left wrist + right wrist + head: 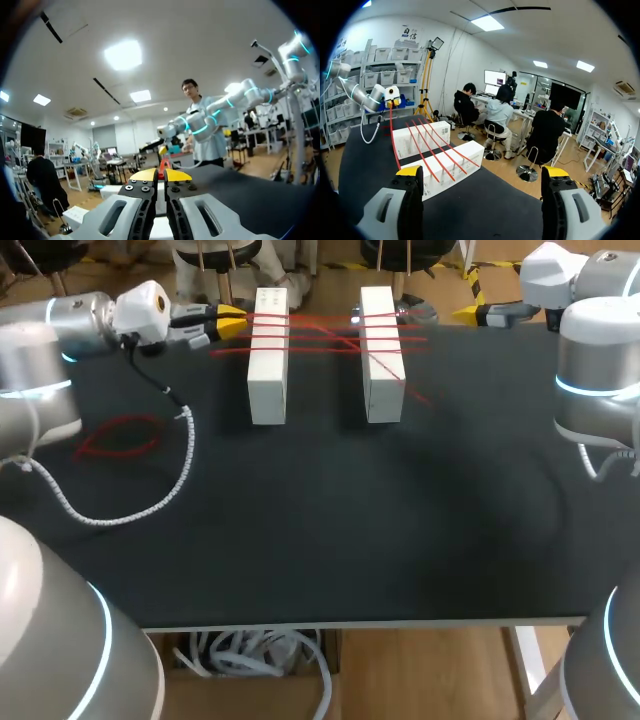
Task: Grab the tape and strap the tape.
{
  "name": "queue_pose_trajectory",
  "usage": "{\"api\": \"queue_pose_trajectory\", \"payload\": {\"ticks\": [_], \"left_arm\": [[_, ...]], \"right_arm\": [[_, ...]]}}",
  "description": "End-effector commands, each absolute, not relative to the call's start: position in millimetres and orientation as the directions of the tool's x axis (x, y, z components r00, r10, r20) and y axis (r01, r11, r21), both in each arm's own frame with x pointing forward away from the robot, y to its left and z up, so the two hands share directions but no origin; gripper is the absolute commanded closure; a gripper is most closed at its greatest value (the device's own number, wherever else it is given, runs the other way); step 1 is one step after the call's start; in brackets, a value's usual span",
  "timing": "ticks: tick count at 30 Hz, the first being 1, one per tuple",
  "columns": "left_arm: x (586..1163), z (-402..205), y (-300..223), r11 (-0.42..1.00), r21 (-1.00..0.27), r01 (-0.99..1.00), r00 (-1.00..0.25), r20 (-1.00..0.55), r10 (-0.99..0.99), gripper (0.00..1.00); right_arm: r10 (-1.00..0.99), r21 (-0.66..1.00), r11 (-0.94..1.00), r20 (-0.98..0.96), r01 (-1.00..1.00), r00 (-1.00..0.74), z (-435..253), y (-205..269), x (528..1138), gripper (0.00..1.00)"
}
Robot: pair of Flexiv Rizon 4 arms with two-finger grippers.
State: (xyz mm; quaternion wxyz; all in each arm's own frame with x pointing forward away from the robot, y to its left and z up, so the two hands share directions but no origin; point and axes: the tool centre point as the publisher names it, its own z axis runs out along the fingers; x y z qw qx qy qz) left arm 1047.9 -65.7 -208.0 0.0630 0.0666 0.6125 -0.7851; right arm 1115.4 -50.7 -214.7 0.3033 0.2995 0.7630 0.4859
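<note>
Two white boxes, the left box [268,360] and the right box [381,355], lie side by side at the table's far edge. Red tape [320,335] runs across both in several strands. My left gripper [232,322] sits just left of the left box, shut on the tape's end. In the left wrist view the red tape [164,165] shows between the closed yellow tips of that gripper [160,175]. My right gripper [468,312] hovers open, right of the boxes, holding nothing. In the right wrist view its gripper [482,172] is spread wide, with the strapped boxes [445,165] ahead.
A loose loop of red tape [120,437] lies on the black table [330,530] at the left. My left arm's white coiled cable [150,500] rests on the table beside that loop.
</note>
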Motion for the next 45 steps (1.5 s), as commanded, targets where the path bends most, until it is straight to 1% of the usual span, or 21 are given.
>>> {"api": "queue_pose_trajectory", "payload": {"ticks": [1, 6, 11, 14, 25, 32, 40, 45], "left_arm": [[1045, -211, -72, -0.369, -0.912, 0.179, -0.983, -0.179, -0.035, 1.0], [1037, -195, -82, -0.422, -0.899, 0.113, -0.993, -0.112, -0.027, 1.0], [1027, -179, -93, -0.444, -0.895, 0.051, -0.999, -0.047, -0.019, 1.0], [1022, -171, -97, -0.445, -0.894, 0.046, -0.999, -0.037, -0.03, 1.0], [1011, -151, -111, -0.441, -0.894, 0.077, -0.997, -0.055, -0.063, 1.0], [1004, -147, -118, -0.433, -0.899, 0.067, -0.997, -0.041, -0.069, 1.0], [1003, -145, -119, -0.436, -0.894, 0.106, -0.994, -0.082, -0.074, 1.0], [1003, -145, -119, -0.436, -0.894, 0.106, -0.994, -0.082, -0.074, 1.0]], "right_arm": [[0.752, 0.924, 0.347, -0.172, 0.161, -0.636, -215, -51, 1115, 0.0], [0.752, 0.924, 0.347, -0.172, 0.161, -0.636, -215, -51, 1115, 0.0], [0.752, 0.924, 0.347, -0.172, 0.161, -0.636, -215, -51, 1115, 0.0], [0.752, 0.924, 0.347, -0.172, 0.161, -0.636, -215, -51, 1115, 0.0], [0.752, 0.924, 0.347, -0.172, 0.161, -0.636, -215, -51, 1115, 0.0], [0.752, 0.924, 0.347, -0.172, 0.161, -0.636, -215, -51, 1115, 0.0], [0.752, 0.924, 0.347, -0.172, 0.161, -0.636, -215, -51, 1115, 0.0], [0.752, 0.924, 0.347, -0.172, 0.161, -0.636, -215, -51, 1115, 0.0]]}}
